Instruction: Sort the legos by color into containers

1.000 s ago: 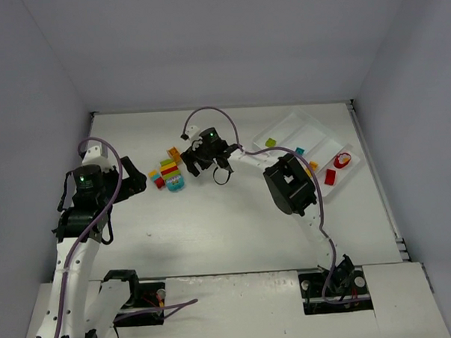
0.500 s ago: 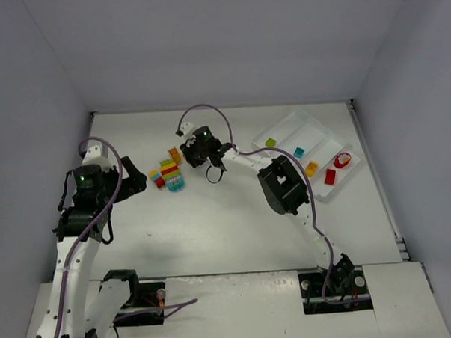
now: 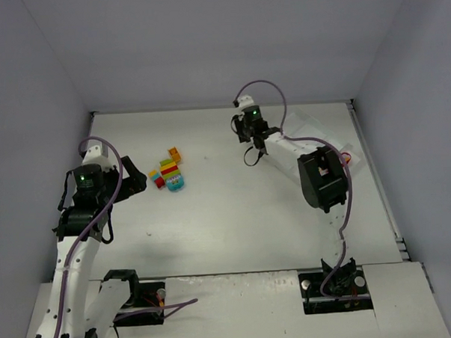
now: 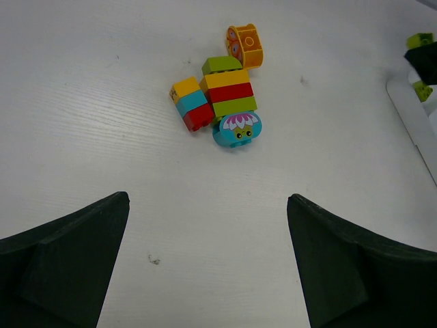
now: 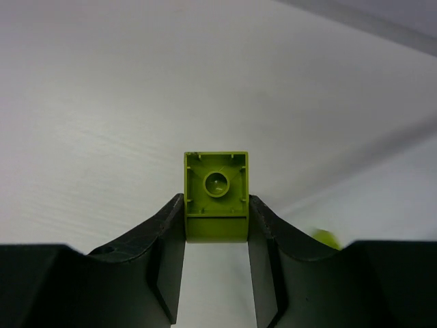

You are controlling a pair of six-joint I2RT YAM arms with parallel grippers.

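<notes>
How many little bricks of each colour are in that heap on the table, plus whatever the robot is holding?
orange brick: 1
yellow bricks: 2
red bricks: 2
lime green bricks: 2
teal bricks: 2
held lime green brick, in the right arm's jaws: 1
Total: 10

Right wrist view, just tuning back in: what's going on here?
The right tool is shut on a lime green brick, held close to the left end of the white tray. The left tool hangs open short of the pile of mixed bricks and touches none of them. That pile is not yet sorted.
</notes>
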